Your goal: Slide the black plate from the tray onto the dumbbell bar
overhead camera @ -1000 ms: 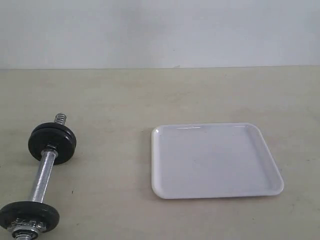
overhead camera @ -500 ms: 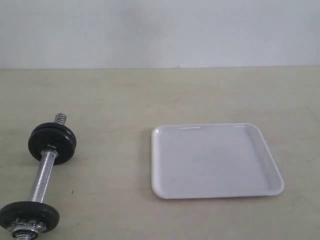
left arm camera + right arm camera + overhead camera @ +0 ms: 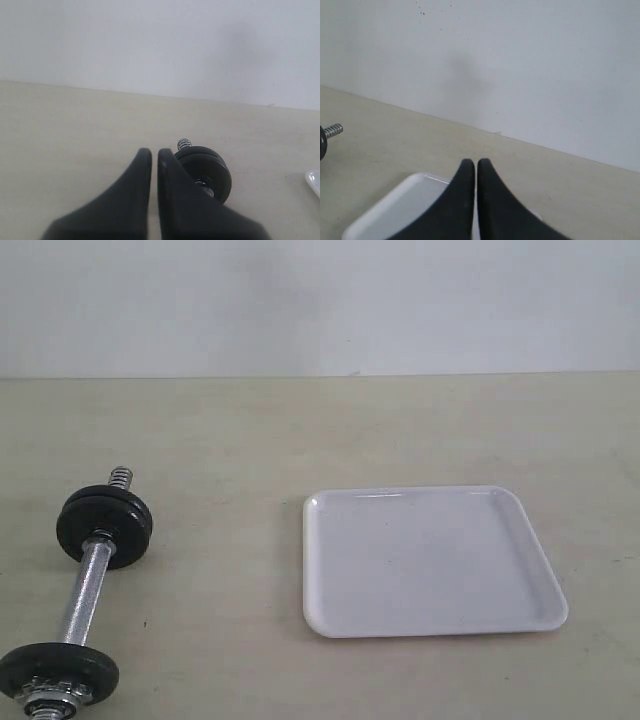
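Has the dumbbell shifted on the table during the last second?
No. The dumbbell bar lies in the same spot, left of the white tray, with the same gap to the tray's left rim.

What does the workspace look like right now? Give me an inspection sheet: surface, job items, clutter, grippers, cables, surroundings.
Surface: beige table, matte, lightly scuffed.
Job's things: white tray, nothing on it; dumbbell bar lies left of it, apart, with a black disc near each end.
Clutter: nothing seen.
Grippers: left gripper jaws shut, empty, facing the bar; right gripper jaws shut, empty, facing the tray.
Cables: nothing seen.
Surroundings: plain pale wall behind the table.
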Tool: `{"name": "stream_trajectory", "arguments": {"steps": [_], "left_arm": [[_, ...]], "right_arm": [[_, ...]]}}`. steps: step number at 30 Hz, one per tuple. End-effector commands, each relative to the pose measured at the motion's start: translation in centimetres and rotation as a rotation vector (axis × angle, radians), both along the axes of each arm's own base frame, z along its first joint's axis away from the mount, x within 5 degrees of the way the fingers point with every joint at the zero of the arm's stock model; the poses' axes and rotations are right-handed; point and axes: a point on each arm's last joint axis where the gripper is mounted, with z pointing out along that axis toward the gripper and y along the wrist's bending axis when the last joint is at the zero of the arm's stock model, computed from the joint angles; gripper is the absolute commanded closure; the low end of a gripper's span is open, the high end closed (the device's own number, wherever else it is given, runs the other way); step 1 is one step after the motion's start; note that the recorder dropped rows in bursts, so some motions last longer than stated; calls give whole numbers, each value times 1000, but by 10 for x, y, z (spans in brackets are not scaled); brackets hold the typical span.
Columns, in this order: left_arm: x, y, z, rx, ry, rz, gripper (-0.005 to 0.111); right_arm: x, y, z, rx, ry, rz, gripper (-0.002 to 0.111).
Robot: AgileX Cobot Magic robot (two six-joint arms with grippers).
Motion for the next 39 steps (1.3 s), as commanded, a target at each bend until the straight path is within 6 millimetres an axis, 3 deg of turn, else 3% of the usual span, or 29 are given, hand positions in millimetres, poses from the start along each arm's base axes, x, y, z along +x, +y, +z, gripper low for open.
{"name": "stream_trajectory", "arguments": {"steps": [1,7,14,17,29,34,39], "left_arm": [[0,0,0,3,-9,3,102],[0,0,0,3,-9,3,102],[0,0,0,3,-9,3,102],[0,0,0,3,-9,3,102],[0,0,0,3,-8,3,102],[0,0,0,3,-8,3,102],[0,0,0,3,-8,3,102]], "right_arm": [[1,-2,1,22,2,-28,108],[1,-2,2,16,0,-29,108],[-4,-8,30,44,-27,-69,108],[-3,-11,31,91,0,-102,108],[4,-13,-10,126,170,-152,108],[4,-13,-12,119,188,-154,108],[2,-14,-26,67,338,-171,108]]}}
